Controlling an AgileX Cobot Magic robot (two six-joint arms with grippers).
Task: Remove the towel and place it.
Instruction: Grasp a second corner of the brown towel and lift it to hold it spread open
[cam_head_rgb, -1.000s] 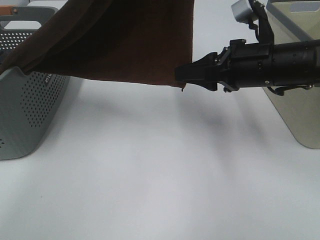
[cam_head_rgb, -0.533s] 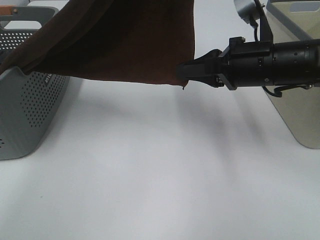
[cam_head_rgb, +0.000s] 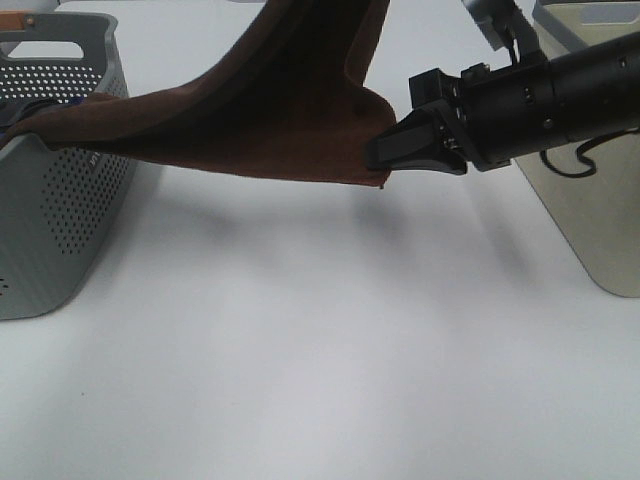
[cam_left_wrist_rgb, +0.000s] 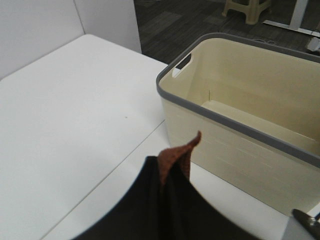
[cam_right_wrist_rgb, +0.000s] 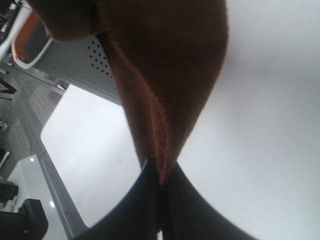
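Note:
The dark reddish-brown towel (cam_head_rgb: 270, 120) hangs above the white table. Its left end lies over the grey basket (cam_head_rgb: 60, 210), and its upper part runs out of the top of the high view. My right gripper (cam_head_rgb: 383, 165) is shut on the towel's lower right corner; the right wrist view shows the shut gripper (cam_right_wrist_rgb: 161, 187) pinching the cloth (cam_right_wrist_rgb: 165, 65). My left gripper (cam_left_wrist_rgb: 162, 187) is shut on another towel corner (cam_left_wrist_rgb: 182, 152); it is out of the high view.
A beige basket with a grey rim (cam_head_rgb: 590, 210) stands at the right; the left wrist view shows it is empty (cam_left_wrist_rgb: 240, 145). The perforated grey basket also shows in the right wrist view (cam_right_wrist_rgb: 85, 65). The white table (cam_head_rgb: 320, 350) lies below the towel.
My right gripper has tilted downward and shifted slightly right and lower with the towel corner. The towel has changed from a flat hanging sheet to a folded, sagging drape.

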